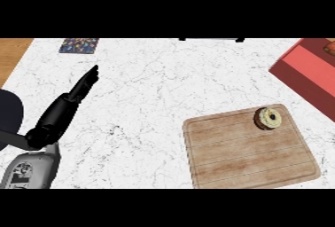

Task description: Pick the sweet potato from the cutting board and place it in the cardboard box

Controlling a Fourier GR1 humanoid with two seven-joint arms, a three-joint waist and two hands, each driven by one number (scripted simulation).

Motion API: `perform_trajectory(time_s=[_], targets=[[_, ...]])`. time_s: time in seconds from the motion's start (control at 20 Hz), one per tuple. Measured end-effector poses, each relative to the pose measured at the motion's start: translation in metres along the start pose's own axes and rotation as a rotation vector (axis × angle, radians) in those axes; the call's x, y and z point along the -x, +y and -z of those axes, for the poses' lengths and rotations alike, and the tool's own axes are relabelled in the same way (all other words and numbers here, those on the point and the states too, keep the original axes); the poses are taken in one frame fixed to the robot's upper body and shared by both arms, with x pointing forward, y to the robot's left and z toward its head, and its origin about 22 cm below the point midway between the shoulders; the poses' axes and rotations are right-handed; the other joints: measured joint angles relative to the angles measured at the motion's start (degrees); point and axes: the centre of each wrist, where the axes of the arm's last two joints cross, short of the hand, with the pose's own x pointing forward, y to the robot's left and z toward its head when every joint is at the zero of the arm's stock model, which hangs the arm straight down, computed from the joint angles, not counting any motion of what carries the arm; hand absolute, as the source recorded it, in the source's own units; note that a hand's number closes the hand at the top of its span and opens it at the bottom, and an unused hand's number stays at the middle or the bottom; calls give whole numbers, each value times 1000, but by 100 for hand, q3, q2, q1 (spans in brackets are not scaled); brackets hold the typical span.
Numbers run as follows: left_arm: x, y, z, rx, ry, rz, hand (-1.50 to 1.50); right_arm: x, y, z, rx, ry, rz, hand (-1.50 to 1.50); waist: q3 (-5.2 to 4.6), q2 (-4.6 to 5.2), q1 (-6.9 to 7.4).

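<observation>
One hand is all I have on screen: the left hand point(77, 94), over at the left of the counter point(163, 84), fingers straight and together, pointing away from me, holding nothing. The right hand is out of view, so I can't call it.

On to the cutting board point(248, 155). No sweet potato on it that I can see, only a ring-shaped pastry point(268, 118) sitting near the far right corner. The box point(306, 71) lies well apart at the right edge, reddish rather than cardboard brown, and an orange-brown lump point(331, 47) peeks in at its far end. That could be the sweet potato already inside, though it's cut off by the edge, so I'm not certain.

My read is that the placing is done or nearly so. To finish cleanly I'd check the lump sits fully within the box walls, bring the right arm away high over the rim, and leave the pastry alone.
</observation>
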Motion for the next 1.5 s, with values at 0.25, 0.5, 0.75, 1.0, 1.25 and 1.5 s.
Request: perform_trajectory(time_s=[0.25, 0.5, 0.75, 1.0, 1.25, 1.5], targets=[[-2, 1, 6, 11, -3, -10, 0, 27, -1, 0, -155, 29, -35, 150, 3, 25, 40], [-1, -2, 14, 9, -11, -6, 0, 54, 4, -7, -302, 57, -68, -150, 9, 54, 55], [2, -1, 14, 11, -7, -5, 0, 65, 3, -10, -380, -42, 0, -150, 16, 57, 96], [3, -1, 15, 5, -8, -5, 0, 62, -5, -7, -235, -181, 287, -150, 27, 30, 44], [4, 2, 11, -2, -5, -2, 0, 74, -6, -11, -64, -182, 737, -150, 32, 12, -8], [-3, 2, 14, 7, -15, 2, 0, 97, -21, -24, 52, -93, 980, -150, 33, 48, 41]])
